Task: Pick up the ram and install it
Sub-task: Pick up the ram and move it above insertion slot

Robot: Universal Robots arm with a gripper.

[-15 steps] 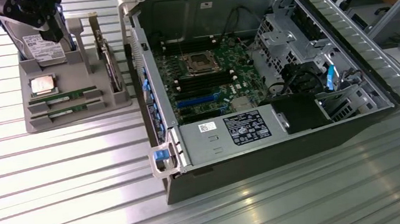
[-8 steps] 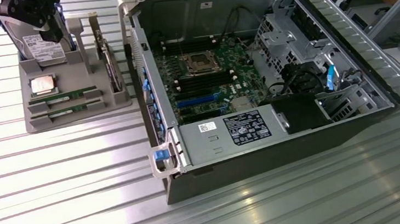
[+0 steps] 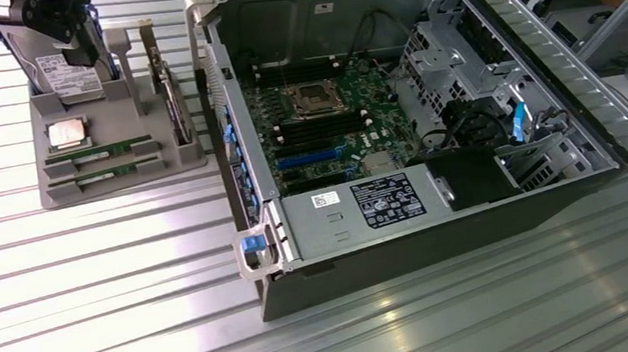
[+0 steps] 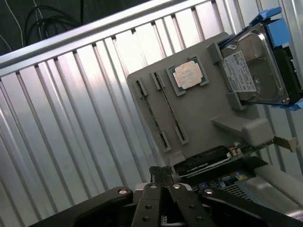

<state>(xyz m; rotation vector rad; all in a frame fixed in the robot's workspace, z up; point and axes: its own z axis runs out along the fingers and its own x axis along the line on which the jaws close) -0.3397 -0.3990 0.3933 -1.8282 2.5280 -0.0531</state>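
Note:
Two ram sticks [image 3: 102, 151] [image 4: 150, 113], thin and green, lie side by side in slots of a grey holder [image 3: 112, 118] [image 4: 199, 113] on the exterior view's left. My gripper [image 3: 71, 45] [image 4: 161, 174] hangs above the holder's far end, in front of the hard drive [image 3: 62, 75]. Its black fingers [image 4: 152, 176] are pressed together with nothing between them, some way above and apart from the ram. The open computer case [image 3: 401, 116] lies to the exterior view's right, its motherboard showing black memory slots [image 3: 316, 130] below the processor socket [image 3: 313, 98].
The holder also carries a square silver processor chip [image 3: 68, 132] [image 4: 188, 75], a hard drive in a blue frame [image 4: 255, 66] and an upright card with a metal bracket [image 3: 175, 103] [image 4: 213, 158]. All stand on a ribbed metal table [image 3: 129, 289]. A power supply [image 3: 364, 210] fills the case's near end.

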